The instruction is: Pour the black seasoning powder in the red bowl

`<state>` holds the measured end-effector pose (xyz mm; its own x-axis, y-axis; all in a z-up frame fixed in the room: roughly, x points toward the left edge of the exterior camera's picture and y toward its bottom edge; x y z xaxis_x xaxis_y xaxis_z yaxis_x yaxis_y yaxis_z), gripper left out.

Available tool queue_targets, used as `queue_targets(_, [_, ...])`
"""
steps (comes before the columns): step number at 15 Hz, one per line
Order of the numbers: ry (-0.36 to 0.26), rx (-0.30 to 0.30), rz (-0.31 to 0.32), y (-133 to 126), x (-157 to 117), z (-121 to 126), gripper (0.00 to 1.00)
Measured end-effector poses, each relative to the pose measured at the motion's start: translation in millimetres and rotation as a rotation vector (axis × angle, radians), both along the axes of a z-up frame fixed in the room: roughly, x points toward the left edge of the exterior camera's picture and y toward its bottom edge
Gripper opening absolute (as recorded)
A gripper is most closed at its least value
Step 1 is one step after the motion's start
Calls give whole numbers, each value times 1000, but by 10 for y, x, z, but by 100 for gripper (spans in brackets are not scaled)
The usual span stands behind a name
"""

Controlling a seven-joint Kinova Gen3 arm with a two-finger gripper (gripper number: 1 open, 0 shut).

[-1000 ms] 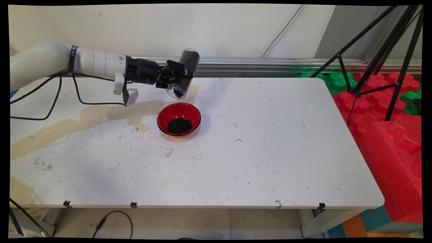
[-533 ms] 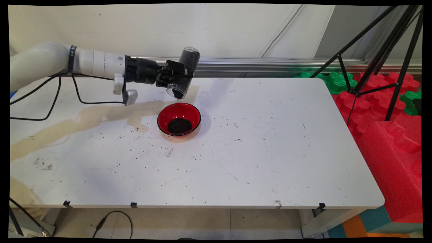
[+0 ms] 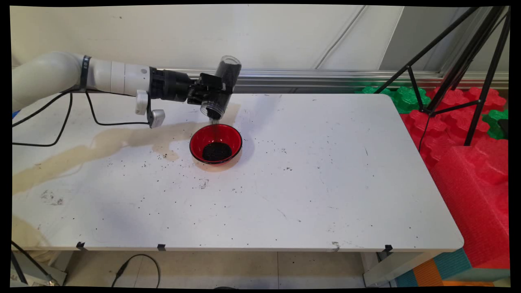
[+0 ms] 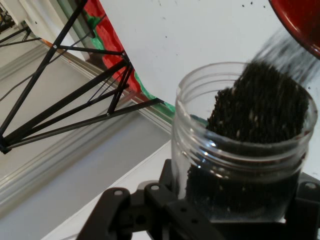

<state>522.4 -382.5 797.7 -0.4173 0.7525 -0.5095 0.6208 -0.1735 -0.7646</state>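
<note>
We've got the gripper (image 3: 212, 94) clamped round a clear jar (image 3: 222, 87) tipped mouth-down above the red bowl (image 3: 215, 143), dark grains (image 4: 260, 107) streaming out, a heap already in the bowl and plenty left in the jar.

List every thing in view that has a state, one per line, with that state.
hand: shut on the jar, held above the bowl.
jar: uncapped, tipped mouth-down, dark grains pouring out.
bowl: upright on the table, dark grains in its bottom.
table: stained, speckled with spilled grains.
</note>
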Motion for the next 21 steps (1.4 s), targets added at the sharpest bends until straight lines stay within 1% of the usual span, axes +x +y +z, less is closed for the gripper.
queue_targets(21, [-9,-22,-10,44,-8,10,0])
